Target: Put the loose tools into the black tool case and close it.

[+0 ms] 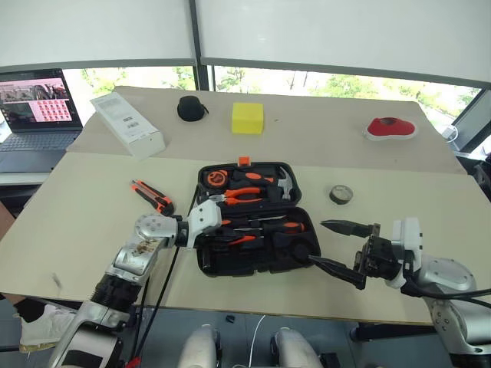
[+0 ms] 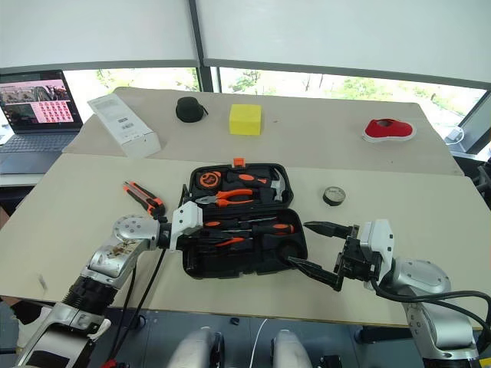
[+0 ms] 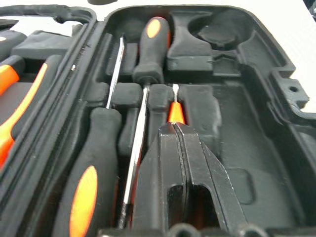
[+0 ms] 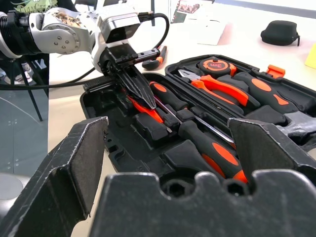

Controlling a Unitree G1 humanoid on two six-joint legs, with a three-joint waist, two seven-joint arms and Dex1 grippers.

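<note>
Pale wooden desk (image 1: 92, 222) stood before a row of windows, with a laptop (image 1: 34, 107) off its left edge. Near the desk's front edge, at the middle, lay the black tool case (image 1: 257, 261), open flat, its orange latch toward the back edge.

The left gripper (image 4: 140, 91) reached into the case's near half from the left. Its two black fingers were pressed fully together, closed on nothing; the short orange tester screwdriver (image 3: 176, 111) lay in the case, its orange body and metal tip showing beyond the fingertips. That screwdriver's long axis ran roughly left to right along the case, tip toward the desk's right edge.

Two long orange-and-black screwdrivers (image 1: 268, 225) lay in the same half, side by side, also running left to right, handles at opposite ends.

The right gripper (image 1: 337, 245) hovered just off the case's right end, its fingers spread wide apart, holding and touching nothing.

An orange-black utility knife (image 1: 152, 196) lay on the desk left of the case, slanted toward the front right. A small dark tape roll (image 1: 341, 194) sat right of the case.
</note>
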